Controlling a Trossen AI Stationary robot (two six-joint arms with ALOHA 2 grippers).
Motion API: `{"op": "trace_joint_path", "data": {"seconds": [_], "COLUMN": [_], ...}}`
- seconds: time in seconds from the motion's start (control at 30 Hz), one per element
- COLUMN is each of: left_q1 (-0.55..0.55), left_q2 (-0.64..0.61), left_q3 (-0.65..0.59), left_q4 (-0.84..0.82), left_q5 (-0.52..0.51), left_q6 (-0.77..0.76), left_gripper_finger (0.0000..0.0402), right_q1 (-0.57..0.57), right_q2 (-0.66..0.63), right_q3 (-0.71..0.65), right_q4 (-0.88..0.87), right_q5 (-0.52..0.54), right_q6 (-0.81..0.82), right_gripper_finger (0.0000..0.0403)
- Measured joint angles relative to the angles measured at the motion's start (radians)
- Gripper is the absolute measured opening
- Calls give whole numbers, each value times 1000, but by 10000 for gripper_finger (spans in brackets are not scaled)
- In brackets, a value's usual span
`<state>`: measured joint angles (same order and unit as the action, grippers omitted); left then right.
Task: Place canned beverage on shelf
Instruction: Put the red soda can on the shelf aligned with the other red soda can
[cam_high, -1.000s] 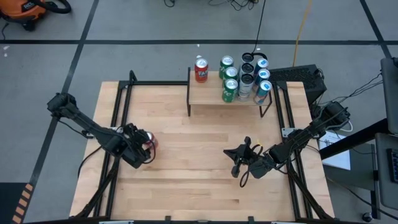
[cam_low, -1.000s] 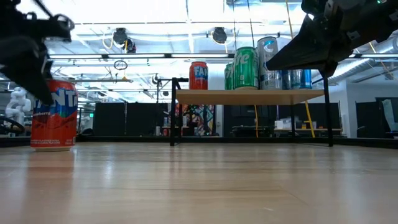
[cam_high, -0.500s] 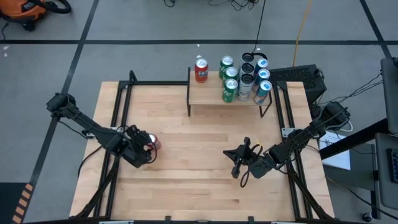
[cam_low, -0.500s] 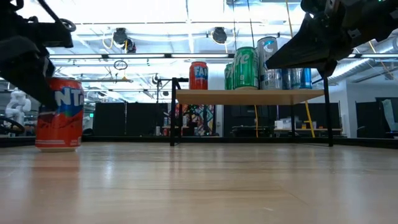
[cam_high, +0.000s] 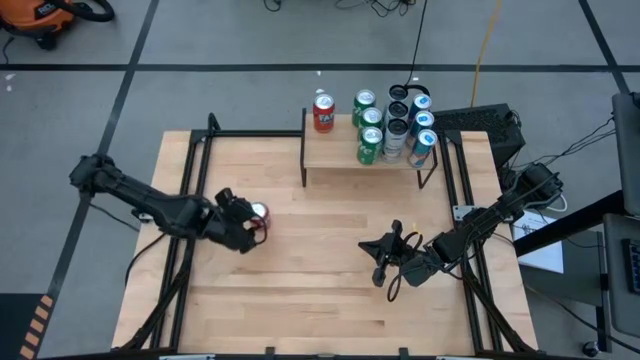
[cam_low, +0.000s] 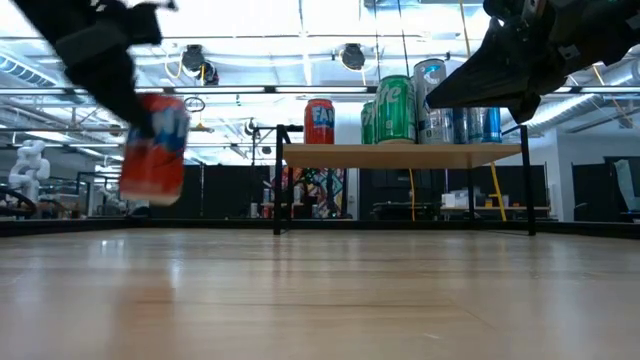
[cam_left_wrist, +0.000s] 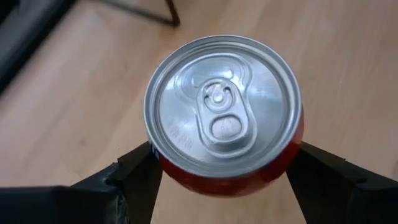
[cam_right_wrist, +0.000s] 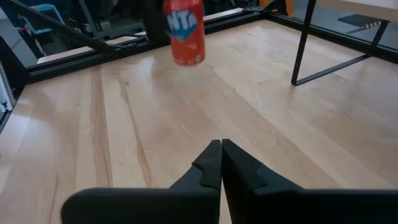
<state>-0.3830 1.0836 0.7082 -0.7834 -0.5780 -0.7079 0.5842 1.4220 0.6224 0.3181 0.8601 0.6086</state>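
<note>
The left claw (cam_left_wrist: 227, 180) grips a red aluminium Fanta can (cam_low: 153, 147), lifted clear of the light wooden desk (cam_high: 320, 290), well apart from the small plank-topped, black-legged shelf (cam_high: 335, 150). The right claw (cam_right_wrist: 221, 163) hovers clenched, holding nothing.
</note>
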Motion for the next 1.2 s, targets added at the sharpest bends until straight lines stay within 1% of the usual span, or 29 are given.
{"op": "trace_joint_path", "data": {"seconds": [0.1,0.2,0.33,0.47,0.53,0.7,0.83,1.0,1.13,1.2], "left_q1": [57,118,213,338,411,578,680,757,792,801], "left_q2": [0,0,5,25,52,189,310,411,467,490], "left_q3": [83,178,292,359,375,399,475,558,563,563], "left_q4": [17,62,151,315,399,526,536,550,639,669], "left_q5": [1,14,107,177,249,407,433,452,492,497], "left_q6": [118,278,544,685,736,776,786,800,788,774], "left_gripper_finger": [292,292,292,292,292,291,291,291,291,291], "right_q1": [0,0,0,0,0,0,0,0,0,0], "right_q2": [0,0,0,0,0,0,0,0,0,0], "right_q3": [0,0,0,0,0,0,0,0,0,0], "right_q4": [0,0,0,6,6,13,13,6,3,0], "right_q5": [0,1,1,1,1,1,0,0,0,-1], "right_q6": [0,0,-1,-4,-5,-22,-23,-23,-22,-20], "right_gripper_finger": [0,0,0,0,0,0,0,0,0,0]}}
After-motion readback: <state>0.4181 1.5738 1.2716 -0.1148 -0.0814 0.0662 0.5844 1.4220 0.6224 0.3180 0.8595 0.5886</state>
